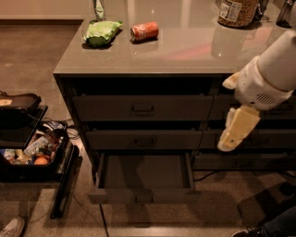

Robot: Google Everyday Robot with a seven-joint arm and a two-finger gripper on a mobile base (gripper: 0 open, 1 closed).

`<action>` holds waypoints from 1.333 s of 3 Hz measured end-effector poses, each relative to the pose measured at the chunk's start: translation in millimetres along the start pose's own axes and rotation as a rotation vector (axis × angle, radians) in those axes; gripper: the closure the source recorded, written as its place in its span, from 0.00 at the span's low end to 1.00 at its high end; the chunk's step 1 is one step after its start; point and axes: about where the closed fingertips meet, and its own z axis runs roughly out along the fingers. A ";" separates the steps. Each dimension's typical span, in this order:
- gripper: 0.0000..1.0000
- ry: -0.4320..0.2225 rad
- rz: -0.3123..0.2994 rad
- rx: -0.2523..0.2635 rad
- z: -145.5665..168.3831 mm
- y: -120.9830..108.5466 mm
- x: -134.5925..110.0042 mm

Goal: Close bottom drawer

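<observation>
The bottom drawer [144, 194] of the left column is pulled out over the floor, its low front with a small centre handle facing me, its inside bare. The two taller-fronted drawers above it are shut. My gripper [230, 144] hangs at the right on the white arm [270, 74], pale yellow and pointing down. It is in front of the right column, to the right of the open drawer and higher than its front. It touches nothing.
On the counter [185, 51] lie a green bag [99, 32], a red can [144, 31] and a jar [238, 11]. A black crate of items [32, 155] stands on the floor at left. Shoes show at the bottom corners.
</observation>
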 end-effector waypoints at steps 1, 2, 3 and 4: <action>0.00 -0.032 0.027 -0.058 38.9 8.4 3.7; 0.00 -0.042 0.041 -0.103 65.5 14.8 4.3; 0.00 -0.043 0.041 -0.103 65.5 14.8 4.3; 0.00 -0.051 0.072 -0.156 94.0 24.6 17.5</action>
